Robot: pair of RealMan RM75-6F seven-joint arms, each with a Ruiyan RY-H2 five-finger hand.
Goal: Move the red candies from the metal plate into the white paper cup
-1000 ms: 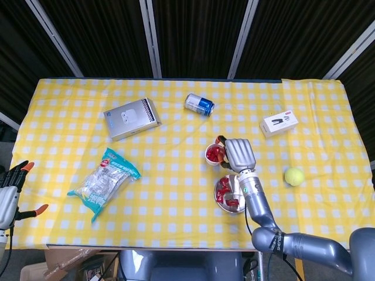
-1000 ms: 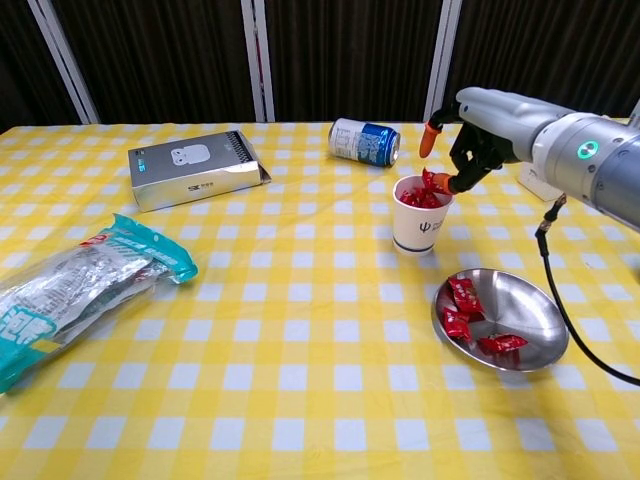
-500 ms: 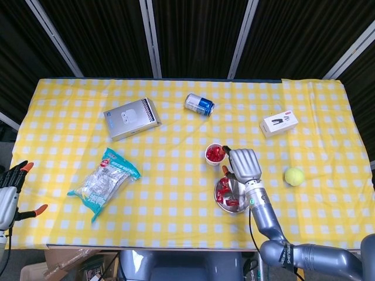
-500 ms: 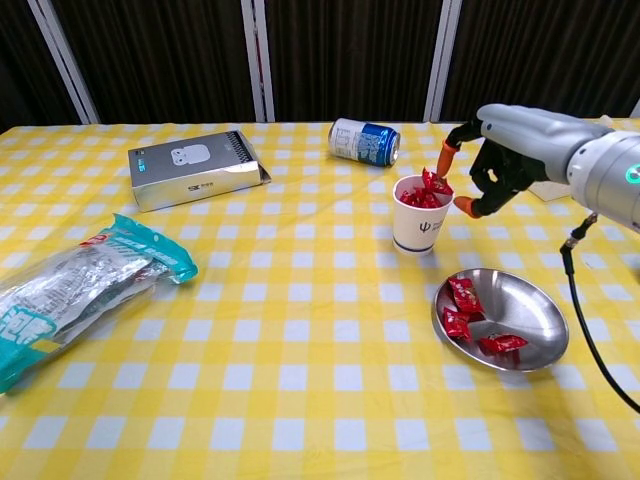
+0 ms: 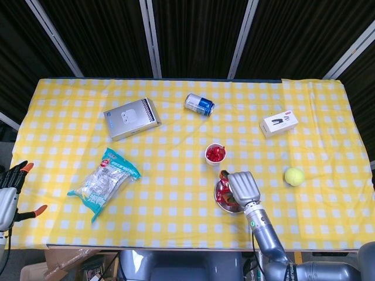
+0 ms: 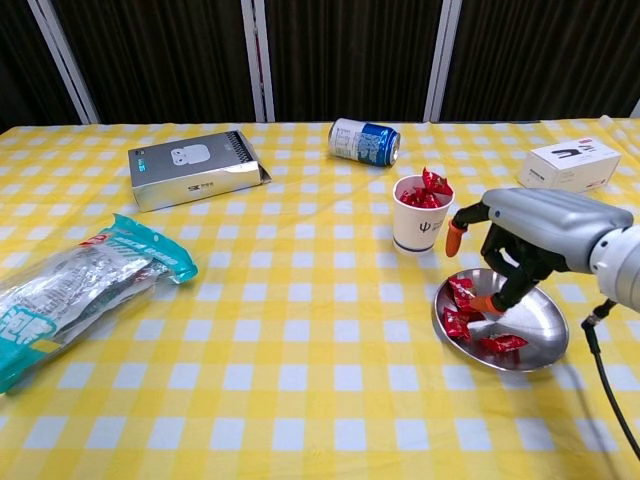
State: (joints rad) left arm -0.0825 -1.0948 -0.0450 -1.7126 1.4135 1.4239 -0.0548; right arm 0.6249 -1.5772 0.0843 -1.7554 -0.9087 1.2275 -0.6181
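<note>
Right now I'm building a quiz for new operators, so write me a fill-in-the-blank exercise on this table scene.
1. The right hand hovers over the metal ____.
2. The white paper cup holds candies coloured ____.
3. The blue can lies on its ____.
4. The ball near the table's right edge is coloured ____.

Missing words: plate; red; side; yellow-green

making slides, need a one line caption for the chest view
Right hand reaches over the metal plate toward remaining red candies, beside the candy-filled white paper cup.
</note>
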